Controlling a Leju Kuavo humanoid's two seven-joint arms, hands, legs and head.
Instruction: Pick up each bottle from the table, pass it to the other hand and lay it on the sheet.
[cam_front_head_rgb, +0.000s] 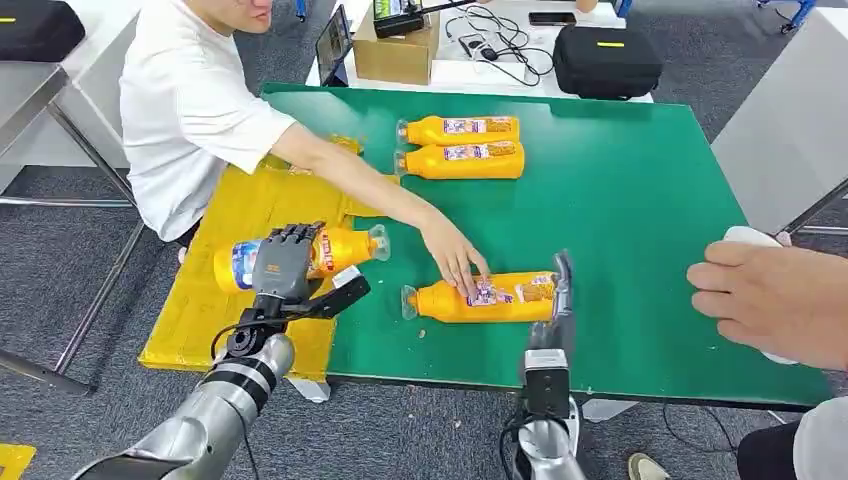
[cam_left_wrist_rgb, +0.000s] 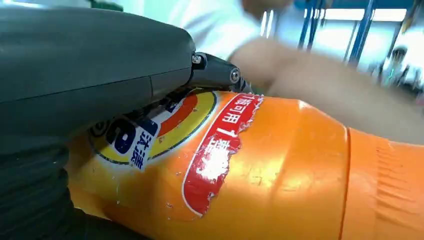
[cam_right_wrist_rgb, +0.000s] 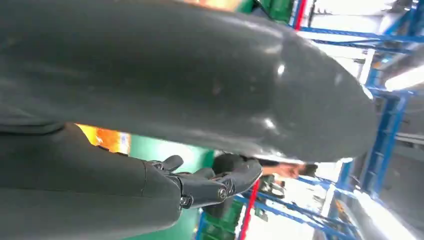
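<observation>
- The left robot hand (cam_front_head_rgb: 285, 262) grips an orange bottle (cam_front_head_rgb: 300, 256) lying on its side, fingers curled over the labelled middle. It is over the yellow sheet (cam_front_head_rgb: 235, 300) at the table's left edge, cap toward the green surface.
- In the left wrist view the same bottle (cam_left_wrist_rgb: 280, 170) sits right under the dark fingers (cam_left_wrist_rgb: 217, 72), its red and blue label peeling at the edges.
- The right robot hand (cam_front_head_rgb: 560, 290) stands edge-on near the table's front edge, fingers straight and pointing away from the robot. It hovers clear of the base end of a second orange bottle (cam_front_head_rgb: 480, 299); it holds nothing, and I cannot tell how far the fingers are spread.
- That second bottle lies on its side on the green table (cam_front_head_rgb: 640, 200) near the front edge, cap toward the sheet.
- A person's hand (cam_front_head_rgb: 455, 255), reaching from the left side, rests on that bottle's label.
- Two more orange bottles (cam_front_head_rgb: 462, 146) lie side by side, touching, toward the far edge, caps toward the sheet.
- Another person's hand (cam_front_head_rgb: 770, 300) rests at the table's right front corner.
</observation>
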